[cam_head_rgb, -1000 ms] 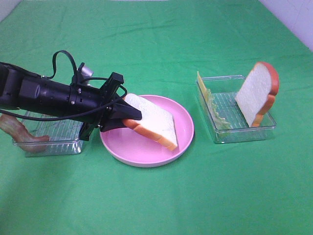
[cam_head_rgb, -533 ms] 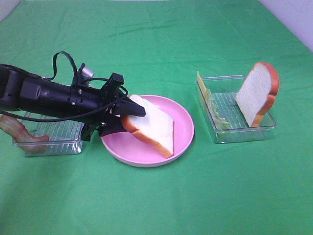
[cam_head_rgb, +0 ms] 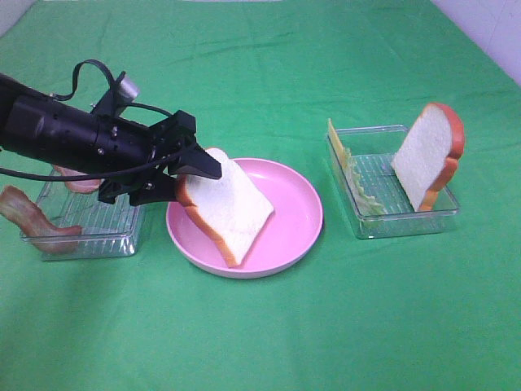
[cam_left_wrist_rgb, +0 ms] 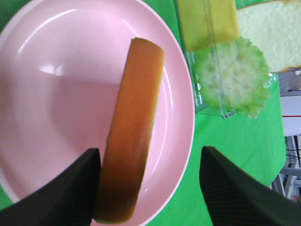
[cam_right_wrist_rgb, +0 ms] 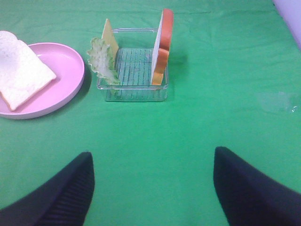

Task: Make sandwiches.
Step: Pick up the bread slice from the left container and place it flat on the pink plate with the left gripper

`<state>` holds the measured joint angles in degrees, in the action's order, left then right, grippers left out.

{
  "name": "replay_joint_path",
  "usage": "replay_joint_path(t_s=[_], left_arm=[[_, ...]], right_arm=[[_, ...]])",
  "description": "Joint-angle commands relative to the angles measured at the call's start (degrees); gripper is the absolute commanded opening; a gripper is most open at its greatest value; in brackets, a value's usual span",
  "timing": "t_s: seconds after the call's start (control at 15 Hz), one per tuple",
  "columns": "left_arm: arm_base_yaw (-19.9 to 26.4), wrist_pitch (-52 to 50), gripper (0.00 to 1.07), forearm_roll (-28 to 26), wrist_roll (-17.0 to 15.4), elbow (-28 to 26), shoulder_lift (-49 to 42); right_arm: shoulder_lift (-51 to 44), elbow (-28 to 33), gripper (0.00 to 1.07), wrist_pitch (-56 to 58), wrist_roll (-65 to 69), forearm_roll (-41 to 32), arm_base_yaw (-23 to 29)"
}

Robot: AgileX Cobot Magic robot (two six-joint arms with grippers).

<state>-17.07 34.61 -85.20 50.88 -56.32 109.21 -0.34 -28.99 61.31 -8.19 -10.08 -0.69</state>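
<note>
Pulling back leftward, the left gripper (cam_head_rgb: pixel 198 173) is spreading its jaws on either side of the soft white, brown-crusted bread slice (cam_head_rgb: pixel 228 208), which is now tipping flatter inside the glossy round pink plate (cam_head_rgb: pixel 297 216). The right gripper (cam_right_wrist_rgb: pixel 153 162) is hovering, jaws spread, over the green-clothed bench (cam_right_wrist_rgb: pixel 188 122).

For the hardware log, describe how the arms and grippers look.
The left arm is a black tube with looping black cables and a silver cap. The left gripper has two black wedge-shaped fingers. Of the right gripper, only two dark, finely textured fingers show.
</note>
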Motion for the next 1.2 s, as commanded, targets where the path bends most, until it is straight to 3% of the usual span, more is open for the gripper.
replay_joint_path(t_s=[0.07, 0.2, 0.47, 0.6, 0.8, 0.87, 0.93, 1.07, 1.2], left_arm=[[-0.69, -2.58, 0.59, 7.56, -6.02, -0.23, -2.18], [-2.58, -4.93, 0.59, 12.72, -11.29, -0.23, -2.12], [-8.59, -12.03, 0.59, 14.32, -12.66, -2.75, -2.12], [-9.63, -13.69, 0.59, 16.27, -17.48, -4.87, -2.12], [-9.63, -10.08, 0.59, 28.99, -23.09, -5.96, -2.18], [-9.63, -8.88, 0.59, 35.75, -27.27, -7.22, -2.23], [-9.63, -8.31, 0.59, 39.13, -29.97, -8.08, -2.29], [-10.94, -5.56, 0.59, 53.74, -40.57, -11.52, -2.29], [-13.46, -1.78, 0.62, 71.51, -53.92, -15.18, -2.29]], right_arm=[[-0.80, 0.06, 0.68, -0.40, -0.11, 0.11, -0.40], [-0.80, 0.06, 0.68, -0.40, -0.11, 0.11, -0.40], [-0.80, 0.06, 0.68, -0.40, -0.11, 0.11, -0.40], [-0.80, 0.06, 0.68, -0.40, -0.11, 0.11, -0.40], [-0.80, 0.06, 0.68, -0.40, -0.11, 0.11, -0.40], [-0.80, 0.06, 0.68, -0.40, -0.11, 0.11, -0.40], [-0.80, 0.06, 0.68, -0.40, -0.11, 0.11, -0.40], [-0.80, 0.06, 0.68, -0.40, -0.11, 0.11, -0.40], [-0.80, 0.06, 0.68, -0.40, -0.11, 0.11, -0.40]])
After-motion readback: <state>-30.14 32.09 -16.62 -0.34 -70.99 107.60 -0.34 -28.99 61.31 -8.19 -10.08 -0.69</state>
